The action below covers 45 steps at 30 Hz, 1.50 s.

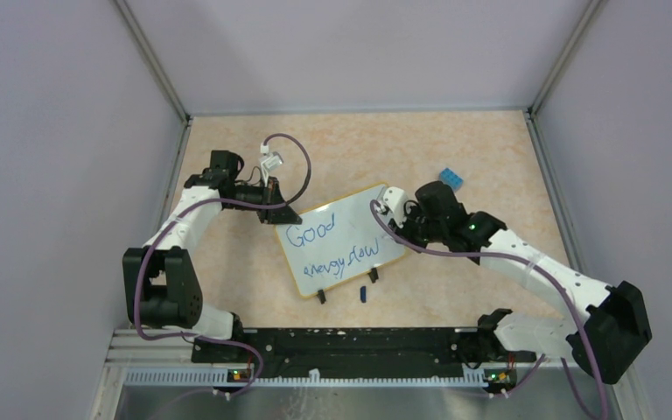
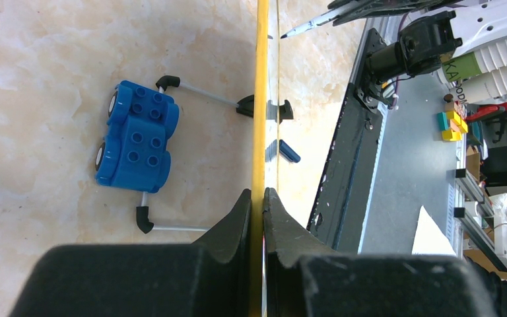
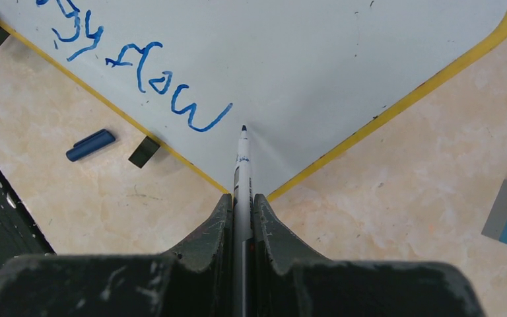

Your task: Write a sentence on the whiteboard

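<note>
Left to right: the left gripper (image 2: 259, 193) is clamped on the thin yellow rim of the whiteboard (image 1: 363, 219) at its far left corner. Its wrist view shows the board edge-on between the closed fingers. The whiteboard sits at a slant in the middle of the bench (image 1: 359, 144), its two black clip feet toward the arms' bases. The sentence (image 1: 311, 234) runs across it in blue, "Good" above two more scrawled words. The right gripper (image 3: 241, 196) is closed tight on a marker (image 3: 243, 155). The marker's tip sits just beside the last stroke of the last word; whether it touches the white surface cannot be told.

The step in hand looks like the writing itself, apparently close to done. To do it well, the left clamp should hold the corner firm so the board neither slides nor twists under the pen. The right arm should press lightly and guide the tip into the bare white patch, stopping short of the rim. Too much force could skid the board on its feet.

A dark blue marker cap (image 3: 90, 144) lies on the bench just beside the board's near edge, and a small blue block (image 1: 451, 179) rests beyond its far right corner. The bench is mottled beige, boxed in by plain pale lilac walls with metal corner posts.
</note>
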{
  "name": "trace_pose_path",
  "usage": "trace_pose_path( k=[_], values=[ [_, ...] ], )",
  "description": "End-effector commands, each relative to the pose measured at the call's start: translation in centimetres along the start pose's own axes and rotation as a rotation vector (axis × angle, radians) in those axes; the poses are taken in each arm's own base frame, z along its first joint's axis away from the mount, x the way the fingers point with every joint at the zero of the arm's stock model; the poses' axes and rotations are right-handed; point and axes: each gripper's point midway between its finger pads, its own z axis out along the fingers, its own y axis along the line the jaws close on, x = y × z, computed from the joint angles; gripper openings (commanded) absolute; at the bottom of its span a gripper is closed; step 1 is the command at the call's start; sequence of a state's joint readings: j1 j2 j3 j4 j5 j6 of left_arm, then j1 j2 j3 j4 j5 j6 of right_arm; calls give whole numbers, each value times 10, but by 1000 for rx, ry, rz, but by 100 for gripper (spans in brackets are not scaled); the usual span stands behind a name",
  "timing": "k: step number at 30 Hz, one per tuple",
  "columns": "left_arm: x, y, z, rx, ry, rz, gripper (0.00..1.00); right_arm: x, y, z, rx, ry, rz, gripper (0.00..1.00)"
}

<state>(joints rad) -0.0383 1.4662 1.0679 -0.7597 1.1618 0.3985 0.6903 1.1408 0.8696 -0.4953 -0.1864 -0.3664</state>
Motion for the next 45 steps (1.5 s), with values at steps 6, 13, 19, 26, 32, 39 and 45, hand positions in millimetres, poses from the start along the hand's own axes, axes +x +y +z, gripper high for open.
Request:
trace_pose_path(
  k=[6,13,19,26,32,39,45],
  values=[
    [4,19,-1,-80,32,37,0,7,-7,4,32,7,0,0],
    [4,19,-1,-81,34,37,0,-3,-12,7,51,-18,8,0],
    [5,19,-1,-81,36,38,0,-9,-11,11,32,-28,7,0],
    [6,20,-1,-82,38,35,0,-10,-6,13,-4,-29,5,0],
    [7,21,-1,-81,39,33,0,6,-2,17,-18,17,-8,0],
    [5,21,0,-78,36,31,0,14,-9,12,28,39,-18,0],
    [5,21,-1,-80,36,32,0,21,-13,10,42,60,-18,0]
  ],
)
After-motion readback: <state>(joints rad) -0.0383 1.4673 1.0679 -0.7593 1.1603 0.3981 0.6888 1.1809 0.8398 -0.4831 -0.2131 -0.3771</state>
